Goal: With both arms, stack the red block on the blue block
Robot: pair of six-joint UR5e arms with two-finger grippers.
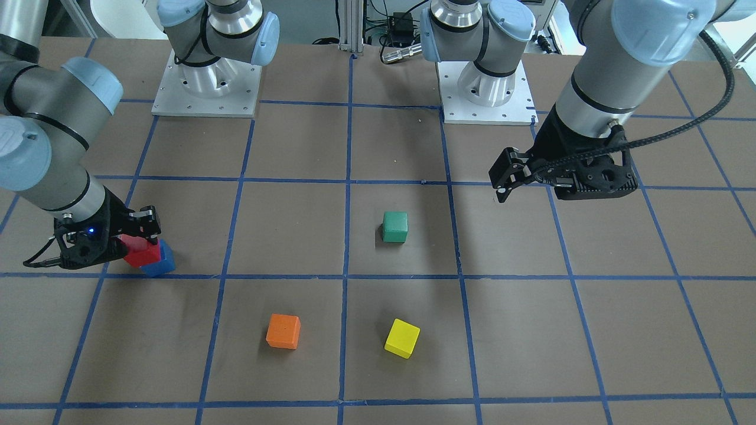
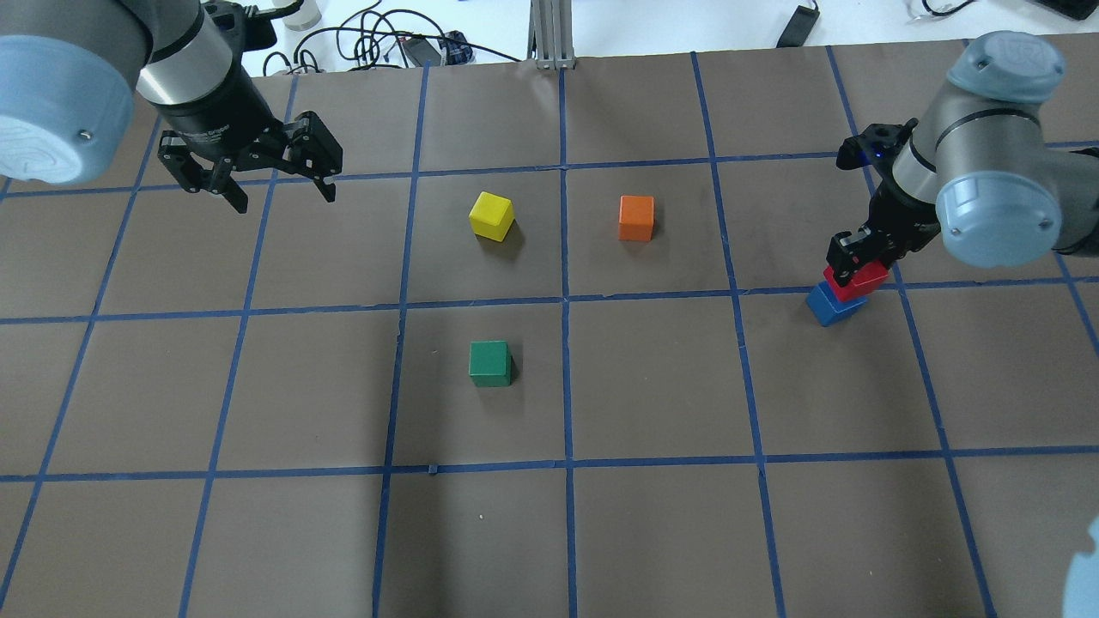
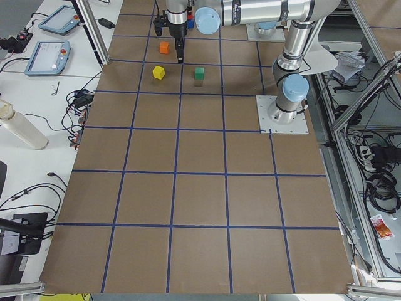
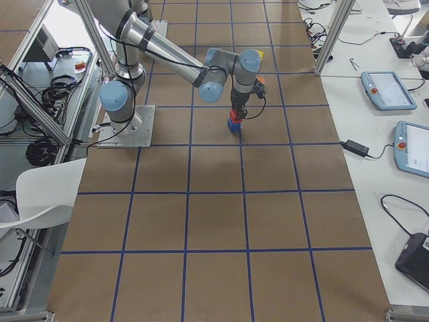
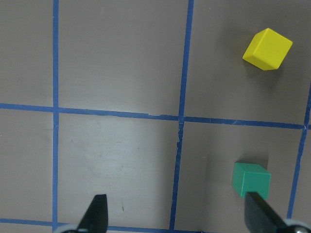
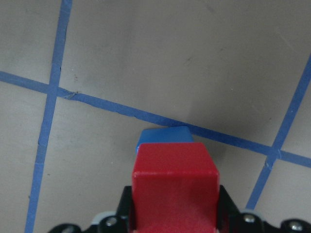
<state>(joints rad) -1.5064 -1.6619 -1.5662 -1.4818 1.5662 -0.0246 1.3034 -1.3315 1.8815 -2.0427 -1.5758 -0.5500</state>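
As right claw [image 2: 852, 271] grips red block [image 2: 859, 284], blue block [image 2: 829, 307] sits beneath.

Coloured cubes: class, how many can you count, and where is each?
5. Green cube near the centre; yellow cube and orange cube side by side on the operators' side; red cube held in the right tool directly over the blue cube. None seems hidden.

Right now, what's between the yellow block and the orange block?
Only bare brown table crossed by one blue tape line; no other block sits between the small yellow cube and the small orange cube, as the overhead view shows.
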